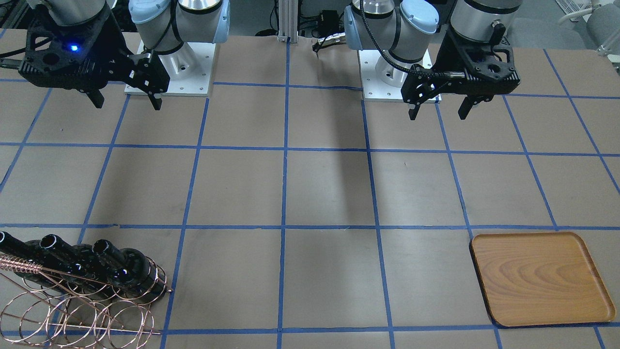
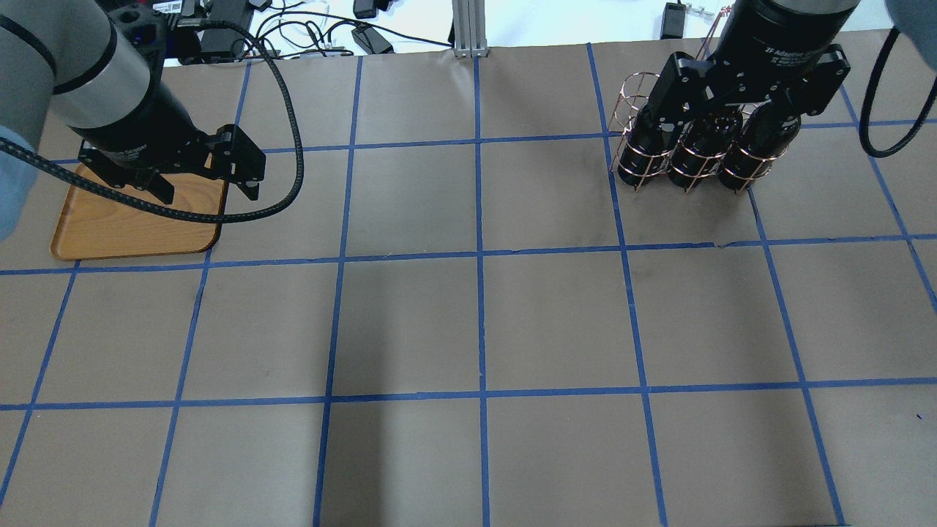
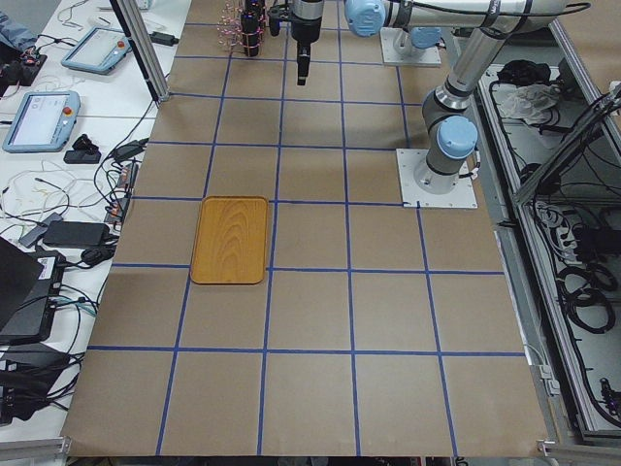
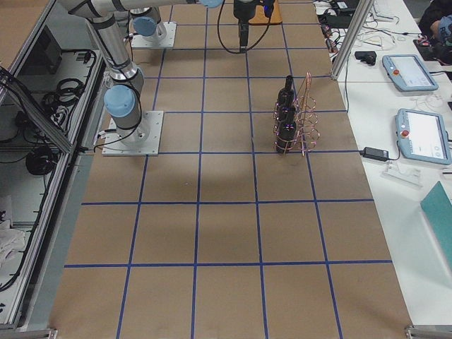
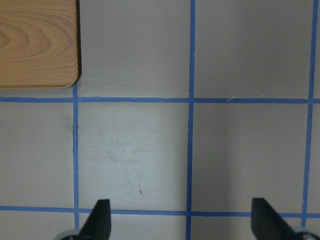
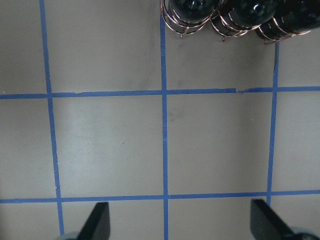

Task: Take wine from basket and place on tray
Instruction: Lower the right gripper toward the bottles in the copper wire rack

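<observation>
Three near-black wine bottles (image 1: 123, 269) sit side by side in the rings of the copper wire basket (image 1: 72, 315), at the table's far side from the robot, on its right. They show as dark rounds (image 2: 695, 154) in the overhead view, and at the top edge of the right wrist view (image 6: 247, 10). The wooden tray (image 1: 540, 278) lies empty on the robot's left. My right gripper (image 1: 127, 105) is open and empty, well above the table and short of the basket (image 6: 180, 25). My left gripper (image 1: 438, 106) is open and empty, high up beside the tray's corner (image 5: 35, 40).
Brown paper with a blue tape grid covers the table (image 2: 476, 322). The two arm bases (image 1: 169, 68) stand on white plates at the robot's edge. Tablets and cables (image 4: 417, 134) lie on the side bench beyond the basket.
</observation>
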You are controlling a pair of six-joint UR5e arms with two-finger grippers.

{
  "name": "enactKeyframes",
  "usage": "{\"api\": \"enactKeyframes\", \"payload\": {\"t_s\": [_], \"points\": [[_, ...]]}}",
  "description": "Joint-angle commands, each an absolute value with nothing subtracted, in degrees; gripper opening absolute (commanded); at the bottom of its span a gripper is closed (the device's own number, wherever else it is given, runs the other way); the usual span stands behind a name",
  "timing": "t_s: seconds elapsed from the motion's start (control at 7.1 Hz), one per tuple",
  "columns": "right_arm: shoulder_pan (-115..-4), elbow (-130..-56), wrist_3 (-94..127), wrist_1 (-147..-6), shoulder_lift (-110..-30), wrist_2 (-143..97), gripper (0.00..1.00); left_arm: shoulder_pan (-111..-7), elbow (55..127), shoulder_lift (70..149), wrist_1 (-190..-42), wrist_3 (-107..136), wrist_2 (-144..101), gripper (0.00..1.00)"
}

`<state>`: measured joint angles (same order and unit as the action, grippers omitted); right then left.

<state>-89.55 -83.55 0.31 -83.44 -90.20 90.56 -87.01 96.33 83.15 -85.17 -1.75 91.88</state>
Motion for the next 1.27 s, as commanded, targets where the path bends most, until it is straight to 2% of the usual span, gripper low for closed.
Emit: {"api": "enactKeyframes", "payload": {"t_s": [0.0,1.13], "points": [[-89.6,-83.6,0.3,-83.5,-90.2,90.7,1.00,-87.0,96.3,83.1,-85.2,-1.7,91.8,1.00],[-87.9,-83.5,-0.9,-86.5,-90.4,90.2,1.00,-87.0,96.3,83.5,-85.2,-1.2,91.8,1.00]]}}
